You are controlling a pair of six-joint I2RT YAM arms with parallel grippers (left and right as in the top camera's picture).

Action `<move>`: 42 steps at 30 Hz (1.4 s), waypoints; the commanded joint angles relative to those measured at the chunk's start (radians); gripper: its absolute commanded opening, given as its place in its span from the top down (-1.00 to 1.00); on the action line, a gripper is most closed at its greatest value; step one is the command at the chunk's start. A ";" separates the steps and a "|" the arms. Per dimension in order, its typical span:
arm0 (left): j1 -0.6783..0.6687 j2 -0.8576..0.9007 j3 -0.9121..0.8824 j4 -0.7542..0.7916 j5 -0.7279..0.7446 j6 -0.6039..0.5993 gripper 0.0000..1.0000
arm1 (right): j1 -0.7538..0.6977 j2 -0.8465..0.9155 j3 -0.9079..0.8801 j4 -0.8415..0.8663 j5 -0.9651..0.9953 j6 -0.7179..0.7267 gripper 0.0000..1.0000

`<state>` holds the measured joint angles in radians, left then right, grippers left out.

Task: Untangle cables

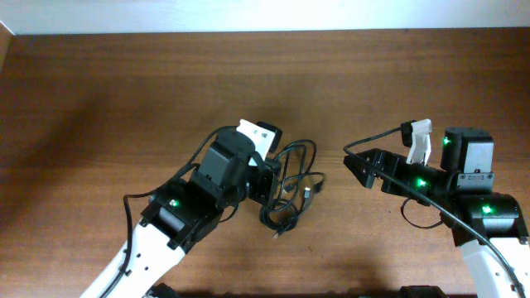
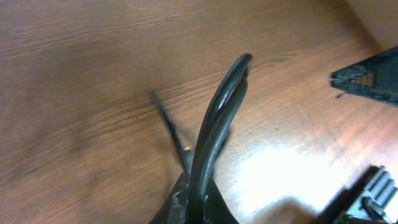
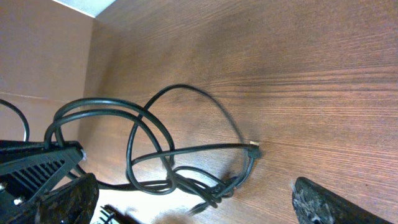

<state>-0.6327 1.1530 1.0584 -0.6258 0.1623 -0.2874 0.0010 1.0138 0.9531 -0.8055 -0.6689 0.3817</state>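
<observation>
The cables (image 1: 291,189) are seen as a loose black tangle above the brown wooden desk (image 1: 124,91), hanging directly against the left gripper (image 1: 267,179) on its right-hand side. Part of the tangle is pinched by the left gripper. In the left wrist view its fingers (image 2: 177,205) are pressed together on a doubled loop (image 2: 217,118) of cord. The loop arches up and away from them, and a thin strand of cord hangs beside it. The rest of the coils are spread out from the left gripper to the right and a little toward the robot, where they hang above the desk surface. Several strands are crossed over one another there, and which cord is which cannot be told. A silver-tipped plug (image 3: 254,145) is found at the edge of the tangle farthest from the left gripper, hanging above the wood with its cord bent back into the coils.

The right gripper (image 1: 356,169) is placed to the right of the left gripper, beyond the cables, and is pointed toward them without touching them. Its fingers (image 3: 336,205) are spread wide: in the right wrist view one is seen at each lower corner, with the tangle lying ahead of the gap between them. Nothing is held in them. The left gripper and the loops clamped in it are seen at the left edge of that same view.
</observation>
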 commanded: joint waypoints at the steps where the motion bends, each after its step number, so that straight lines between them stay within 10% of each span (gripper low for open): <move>1: 0.001 -0.007 0.019 0.032 0.070 0.008 1.00 | 0.005 -0.004 0.020 -0.003 -0.008 -0.011 -0.98; 24: 0.001 -0.007 0.019 0.383 0.044 -0.302 1.00 | 0.006 -0.165 0.020 -0.044 -0.074 -0.008 -0.95; 35: 0.001 -0.007 0.019 0.496 0.032 -0.754 1.00 | 0.006 -0.172 0.020 -0.043 -0.136 -0.008 -0.74; 42: 0.001 -0.007 0.019 0.544 0.081 -0.786 1.00 | 0.005 -0.171 0.020 0.002 -0.136 -0.008 -0.68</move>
<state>-0.6327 1.1530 1.0584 -0.1116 0.2062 -1.0222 0.0010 0.8478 0.9531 -0.8253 -0.7887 0.3855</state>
